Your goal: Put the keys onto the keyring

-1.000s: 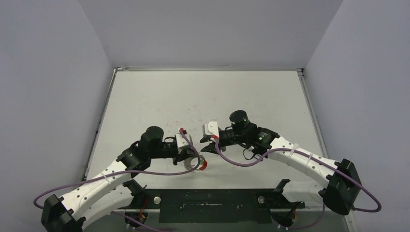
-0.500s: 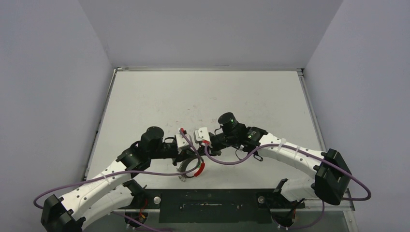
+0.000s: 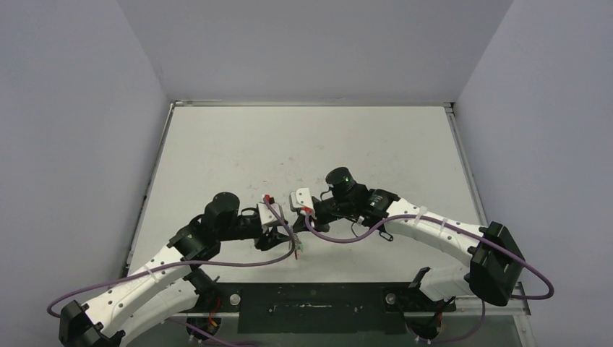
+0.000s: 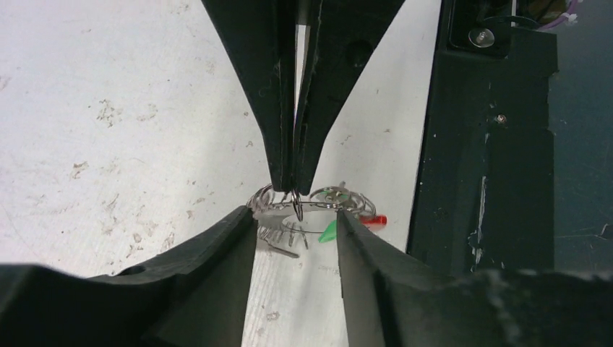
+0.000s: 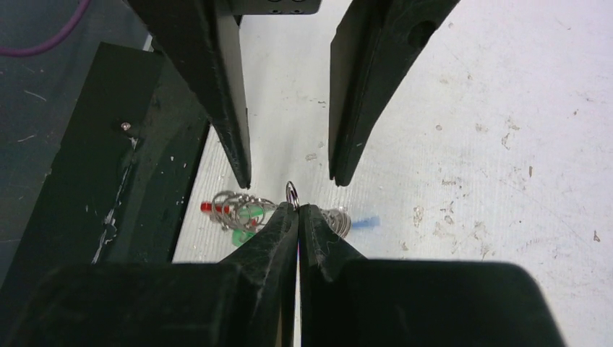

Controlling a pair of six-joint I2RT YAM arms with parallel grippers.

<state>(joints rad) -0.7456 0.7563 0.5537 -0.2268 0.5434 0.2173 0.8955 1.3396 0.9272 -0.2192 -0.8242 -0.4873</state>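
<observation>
- Keyring (image 4: 336,195) sits right where your two grippers meet nose to nose, just past both sets of fingertips.
- Your right gripper (image 5: 298,210) is closed tight, its fingers nearly touching. A small wire ring (image 5: 291,193) is nipped at the very tips and stands up from them. You cannot tell whether that ring belongs to the coil or to a key.
- Your left gripper (image 4: 294,214) is spread and grips nothing. The coil lies across its gap just beyond the tips, and contact with either finger is unclear.
- Beyond the right tips, the green key (image 5: 244,233) and the red section (image 5: 207,207) lie on the side toward the black base plate (image 5: 72,181). The blue key (image 5: 365,221) lies on the other side.
- In the last half second your left arm has drawn back toward its own base, while the right has stayed put. From above, the keyring showed as an open loop and now shows as a narrow clump at the left tips.
- That suggests the hold has passed to your right gripper, leaving the left free to regrasp. Whether either key is threaded is not visible, so treat the task as unfinished.
</observation>
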